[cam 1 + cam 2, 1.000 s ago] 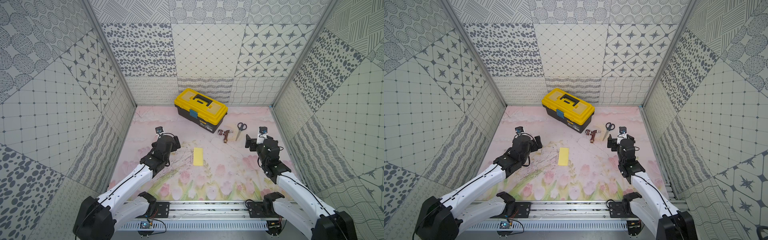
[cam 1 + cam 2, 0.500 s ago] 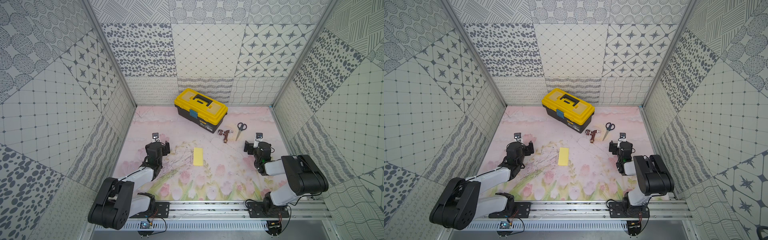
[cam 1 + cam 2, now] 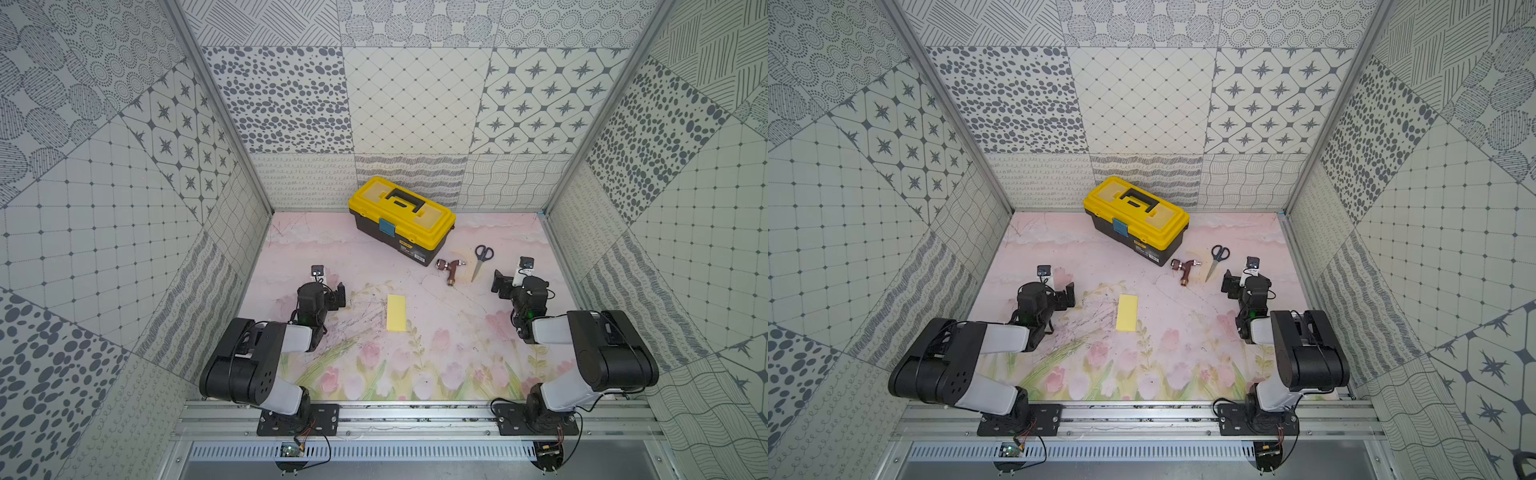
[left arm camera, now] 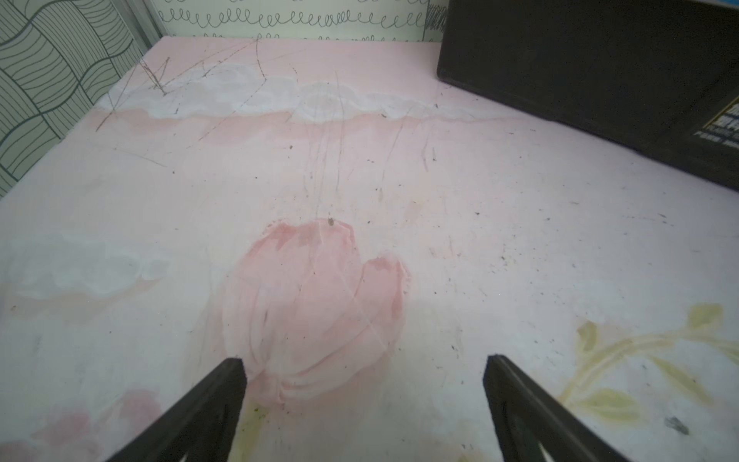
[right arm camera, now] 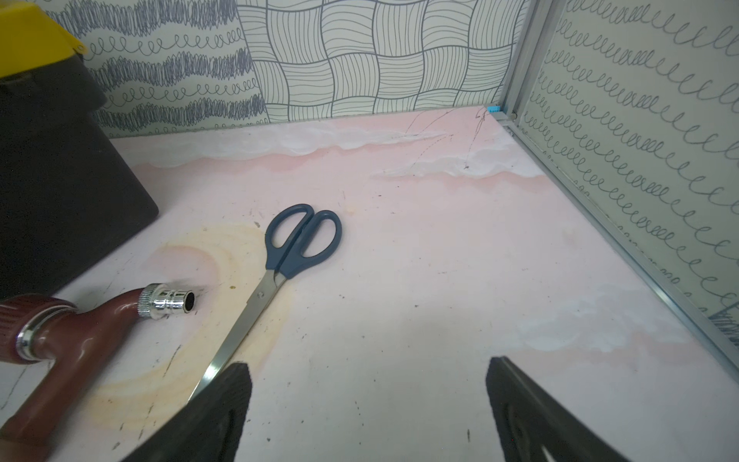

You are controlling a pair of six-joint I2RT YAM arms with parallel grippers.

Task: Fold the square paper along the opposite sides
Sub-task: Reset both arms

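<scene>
Square paper [image 3: 396, 312]: lay flat as a narrow pale-yellow rectangle near the middle of the surface [image 3: 457, 357]; between the two arms; well apart from both claws; whether it was doubled over could not be confirmed in both top views.
Left claw [image 4: 364, 364]: jaws stood wide; held nothing; low over the surface.
Right claw [image 5: 368, 370]: jaws stood wide; held nothing; one finger just beside the blade tip of the scissors [image 5: 296, 244].
Other items: toolbox [image 3: 402, 218] at the rear; maroon nozzle [image 3: 451, 268] between toolbox and scissors.

Left arm [image 3: 266, 345] and right arm [image 3: 598, 353] lie folded, fingers [image 4: 208, 408] spread.
</scene>
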